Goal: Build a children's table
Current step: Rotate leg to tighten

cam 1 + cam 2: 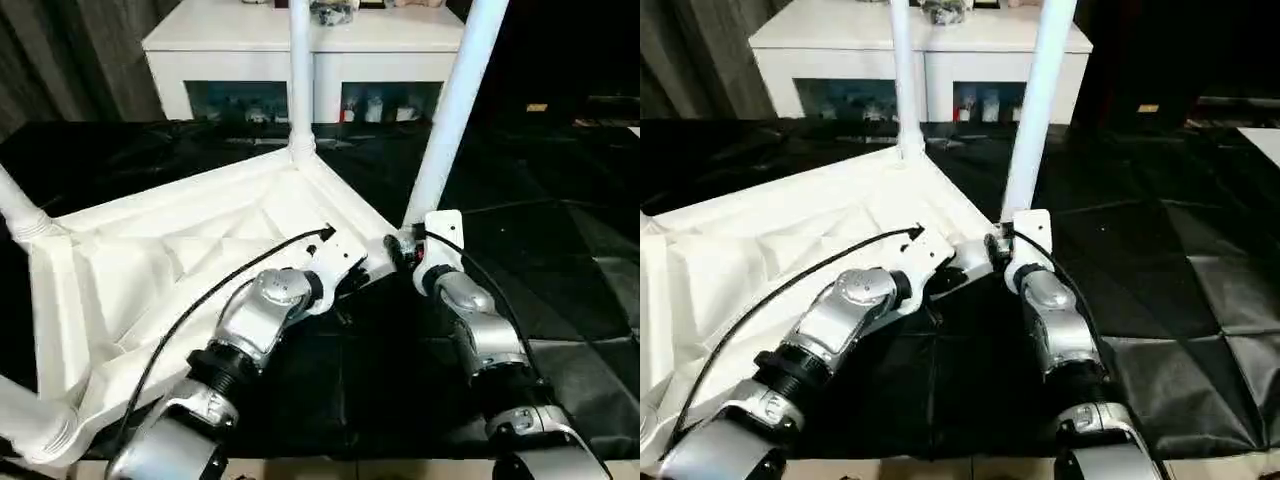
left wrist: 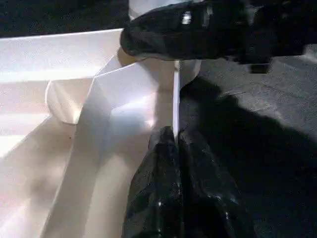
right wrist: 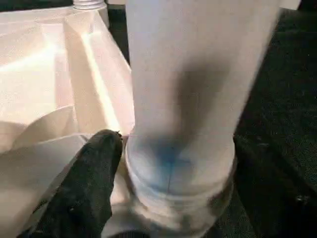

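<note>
Near leg (image 1: 455,110): top cut off by the frame's upper edge.
Far leg (image 1: 300,70): upper end out of frame too.
Cabinet openings (image 1: 238,102): small objects inside — too blurred to identify.
Right gripper (image 3: 163,198): both fingers (image 3: 91,191) visible — one on each side of the leg's base.

It looks like a staged home room used for robot trials. At the far side stands a low white cabinet (image 1: 300,45) with dark glass openings holding small items, grey curtains (image 1: 70,55) hang at the far left, and black sheeting (image 1: 560,230) covers the floor under the work.
</note>
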Tool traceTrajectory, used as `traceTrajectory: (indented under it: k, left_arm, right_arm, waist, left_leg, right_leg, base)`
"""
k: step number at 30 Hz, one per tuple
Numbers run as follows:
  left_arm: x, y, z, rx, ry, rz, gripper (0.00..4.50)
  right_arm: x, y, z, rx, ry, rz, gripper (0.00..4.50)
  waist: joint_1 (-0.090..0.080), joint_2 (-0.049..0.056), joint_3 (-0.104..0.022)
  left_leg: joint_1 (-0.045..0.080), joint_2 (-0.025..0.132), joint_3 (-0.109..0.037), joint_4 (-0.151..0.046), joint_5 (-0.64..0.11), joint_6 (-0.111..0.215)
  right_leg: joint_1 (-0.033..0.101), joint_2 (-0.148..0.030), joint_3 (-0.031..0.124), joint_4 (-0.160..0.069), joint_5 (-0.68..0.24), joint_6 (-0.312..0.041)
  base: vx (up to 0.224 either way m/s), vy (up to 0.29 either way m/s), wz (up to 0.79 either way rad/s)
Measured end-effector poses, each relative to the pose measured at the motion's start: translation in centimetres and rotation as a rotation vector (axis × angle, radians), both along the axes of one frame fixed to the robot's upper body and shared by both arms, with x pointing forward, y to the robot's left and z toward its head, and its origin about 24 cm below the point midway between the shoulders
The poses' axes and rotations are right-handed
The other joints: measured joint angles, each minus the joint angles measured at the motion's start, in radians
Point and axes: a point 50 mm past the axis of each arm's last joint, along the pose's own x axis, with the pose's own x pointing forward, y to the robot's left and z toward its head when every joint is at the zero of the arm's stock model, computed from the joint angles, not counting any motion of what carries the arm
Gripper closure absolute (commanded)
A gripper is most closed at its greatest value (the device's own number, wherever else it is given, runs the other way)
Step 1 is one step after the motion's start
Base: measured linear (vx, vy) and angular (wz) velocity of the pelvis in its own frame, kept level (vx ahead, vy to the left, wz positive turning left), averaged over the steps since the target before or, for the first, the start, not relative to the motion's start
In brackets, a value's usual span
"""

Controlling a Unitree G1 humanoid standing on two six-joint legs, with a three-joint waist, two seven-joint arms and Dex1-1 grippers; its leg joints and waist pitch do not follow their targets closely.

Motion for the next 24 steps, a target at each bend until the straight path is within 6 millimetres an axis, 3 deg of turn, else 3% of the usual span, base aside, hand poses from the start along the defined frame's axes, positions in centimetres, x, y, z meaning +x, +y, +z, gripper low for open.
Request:
traceTrajectory:
  k: [2,6,11,15,24]
  left_arm:
    - [0.1,0.4,0.1,0.011,-0.004,-0.003,4.5]
    - [-0.3,1.4,0.4,0.027,-0.019,-0.091,4.5]
    - [-1.3,4.0,0.8,0.055,0.025,-0.241,4.5]
    - [-2.0,5.6,1.2,0.099,0.087,-0.364,4.5]
    - [-2.4,6.6,1.5,0.136,0.151,-0.429,4.5]
  right_arm:
    - [-0.1,0.0,0.2,-0.006,-0.008,0.021,0.58]
    - [-0.8,-1.8,0.8,-0.08,-0.015,0.167,0.32]
    - [-3.7,-5.5,2.4,-0.178,0.024,0.516,0.32]
    - [-5.2,-7.2,2.6,-0.199,0.081,0.663,0.32]
    - [-5.2,-6.3,2.9,-0.192,0.09,0.768,0.32]
  waist:
    - [-0.005,0.0,0.0]
    - [-0.006,-0.001,0.001]
    - [0.01,-0.001,0.001]
    - [0.021,0.001,0.001]
    - [0.016,0.001,0.001]
  left_leg:
    - [-0.001,0.0,0.0,0.0,0.0,0.0]
    - [-0.004,0.001,0.0,-0.001,0.0,0.0]
    - [-0.004,0.003,0.0,-0.003,0.0,0.01]
    - [-0.002,0.004,0.001,-0.003,-0.003,0.004]
    - [0.002,0.002,0.001,-0.002,-0.003,0.004]
  right_leg:
    - [-0.001,0.0,0.0,0.0,0.004,-0.005]
    - [-0.003,0.0,-0.001,0.0,0.004,-0.005]
    - [-0.004,0.002,-0.003,0.0,0.0,-0.001]
    - [-0.003,0.002,-0.003,0.001,0.0,-0.001]
    - [0.001,0.002,0.0,0.001,0.001,-0.002]
  base:
    - [0.0,0.0,0.0]
    - [0.0,0.0,0.0]
    - [0.021,0.0,0.01]
    - [0.0,0.0,0.0]
    - [0.0,0.0,0.0]
